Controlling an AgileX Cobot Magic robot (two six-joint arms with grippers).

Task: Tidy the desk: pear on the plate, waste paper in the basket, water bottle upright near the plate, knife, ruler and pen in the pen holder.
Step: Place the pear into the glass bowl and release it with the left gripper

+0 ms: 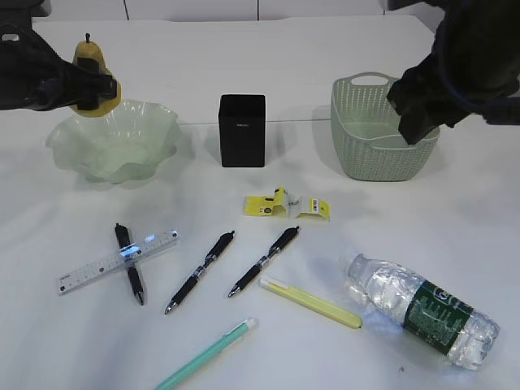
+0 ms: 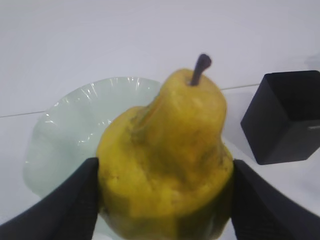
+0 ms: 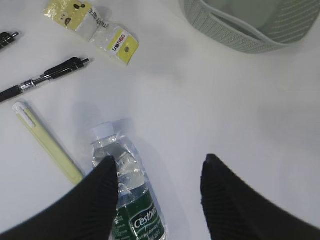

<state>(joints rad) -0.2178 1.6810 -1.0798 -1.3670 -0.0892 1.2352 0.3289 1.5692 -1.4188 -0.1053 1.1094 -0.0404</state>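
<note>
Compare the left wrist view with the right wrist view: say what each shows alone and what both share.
Only the left wrist view: the left gripper holding the pear above the plate, with the pen holder beside.
Only the right wrist view: the open right gripper above the lying water bottle, the knife, the waste paper, the basket.
Both: the desk.

Mint pen (image 1: 207, 355) cut off (bottom edge); pear (image 2: 167, 165) base cropped.
</note>
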